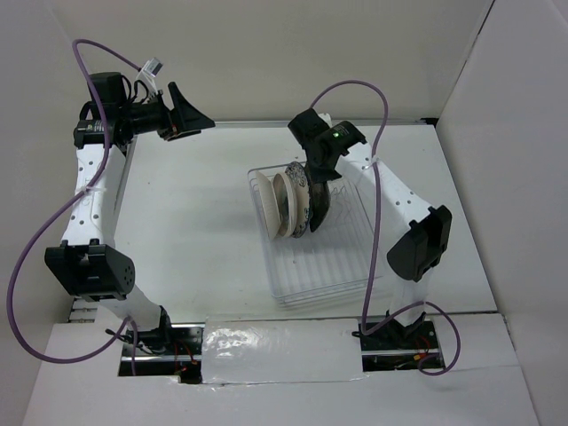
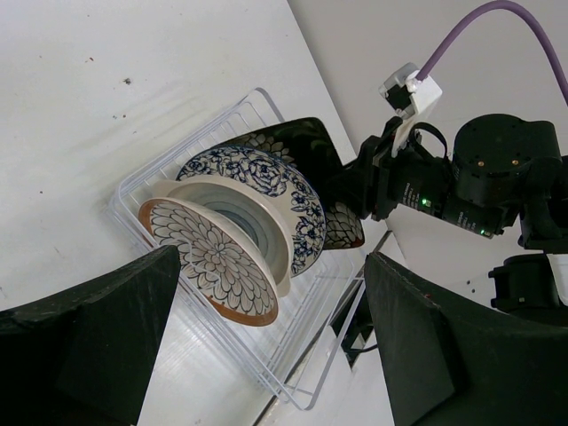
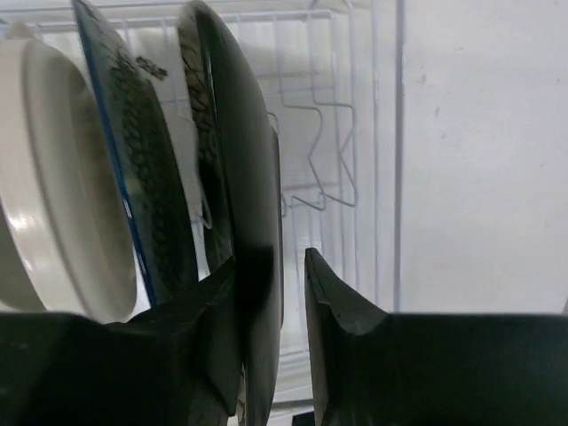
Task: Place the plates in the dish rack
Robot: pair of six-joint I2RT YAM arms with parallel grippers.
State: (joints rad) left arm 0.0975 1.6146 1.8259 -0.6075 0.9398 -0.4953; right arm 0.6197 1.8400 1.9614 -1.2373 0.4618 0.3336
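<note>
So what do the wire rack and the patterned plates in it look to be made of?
Rectangular silver-white wire dish rack: thin metal wire, probably coated, going by its slim bent tines. Brown-white radial-patterned round plate and blue-floral round plate: glazed ceramic, likely; glossy highlights, painted patterns, thick rims.

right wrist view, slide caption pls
Right end effector straddles the dark-rimmed plate standing in the wire dish rack beside a blue-patterned plate and a cream plate.
</note>
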